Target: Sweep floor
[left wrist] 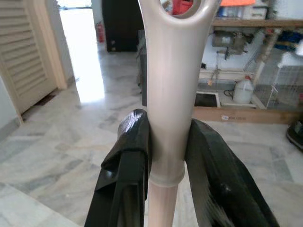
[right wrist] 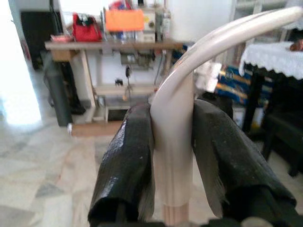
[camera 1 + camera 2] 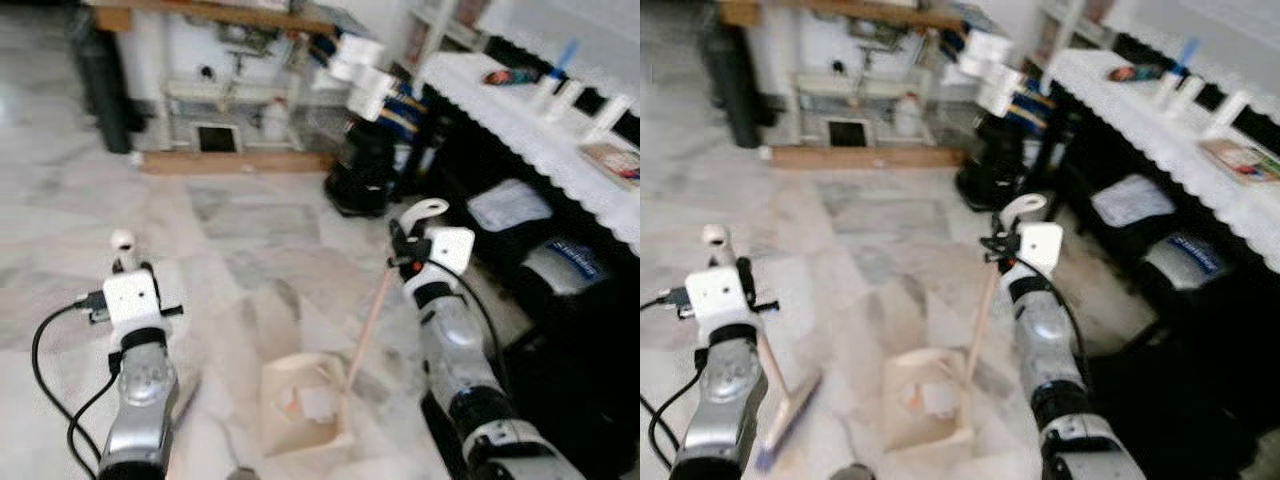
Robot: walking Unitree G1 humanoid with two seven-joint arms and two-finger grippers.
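left gripper (image 1: 165,156) clamps broom handle (image 1: 168,94); right gripper (image 2: 173,156) clamps dustpan handle (image 2: 175,123).

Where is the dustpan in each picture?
Left eye view: dustpan on the floor, bottom middle, between the arms.
Right eye view: bottom middle, a bit further left.
Right wrist view: its handle between the right gripper fingers.
Shared landmark: wooden workbench.

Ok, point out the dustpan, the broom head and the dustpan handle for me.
dustpan (image 3: 300,405): left eye view, on its cream tray on the floor.
broom head (image 3: 790,408): right eye view, on the bristle block by the left arm.
dustpan handle (image 2: 173,137): right wrist view, on the shaft between the right tool's fingers.
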